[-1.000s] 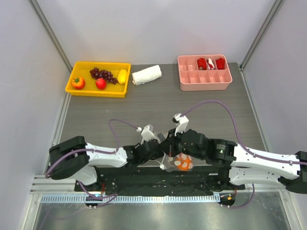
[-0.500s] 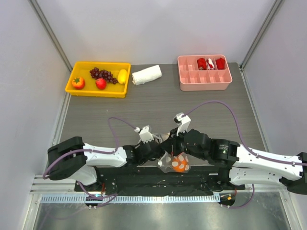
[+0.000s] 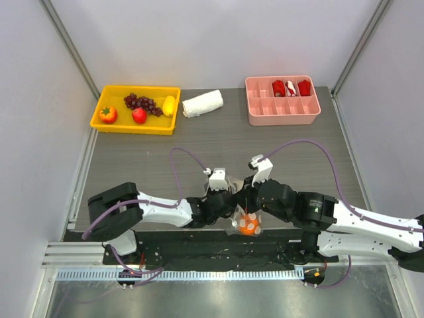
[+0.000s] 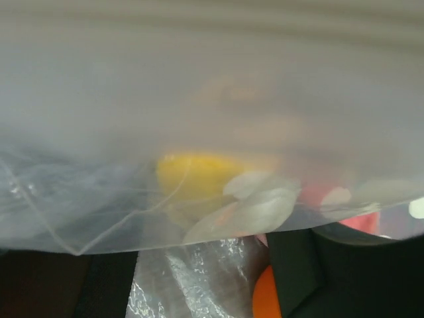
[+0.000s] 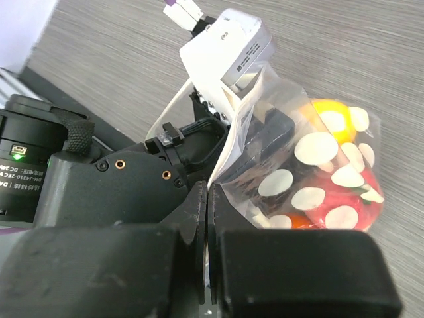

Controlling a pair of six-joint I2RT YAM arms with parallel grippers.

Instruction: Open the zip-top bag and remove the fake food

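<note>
Two slippery lips must be pulled apart: the clear, polka-dotted, floppy plastic zip-top bag point(image 5: 311, 165), at the table's point(image 3: 199, 146) near edge, is pinched by the closed right gripper point(image 5: 207, 199); the left gripper is part open. Light, small plastic fruits point(image 5: 329, 112) are seen inside.

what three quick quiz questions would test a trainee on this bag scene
1. True or false: the zip-top bag is empty.
2. What lies between the yellow tray and the pink divided tray? A) rolled white cloth B) a bottle C) a spoon
3. Which gripper is shut on the bag's edge?

Key:
1. False: fake fruit shows through the plastic.
2. A
3. The right gripper.
</note>
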